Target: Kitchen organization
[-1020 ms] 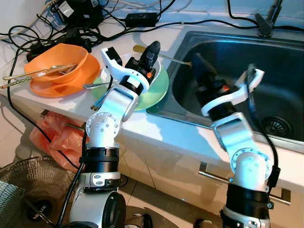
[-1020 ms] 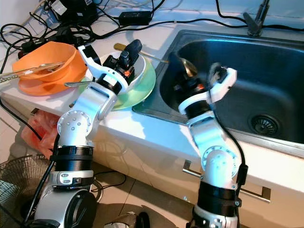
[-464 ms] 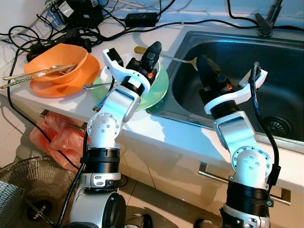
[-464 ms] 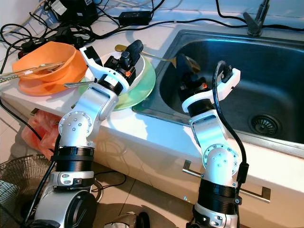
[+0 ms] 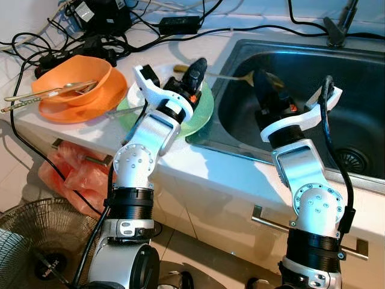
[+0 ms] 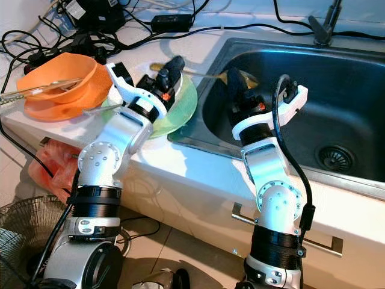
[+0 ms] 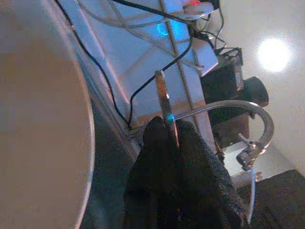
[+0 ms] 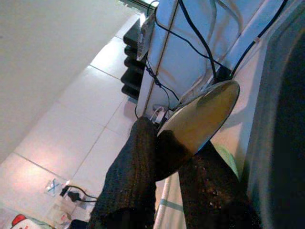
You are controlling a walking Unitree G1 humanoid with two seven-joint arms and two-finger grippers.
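1. Left gripper clamped on handle, right gripper clamped on bowl end.
2. Sink: lower well inside the basin.
3. Green plate: avoid clipping it.
4. Spoon, bridging the sink rim: free the handle first.

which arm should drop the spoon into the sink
Right. The right claw grips the spoon by its bowl over the sink; the left claw pinches the handle over the green plate.
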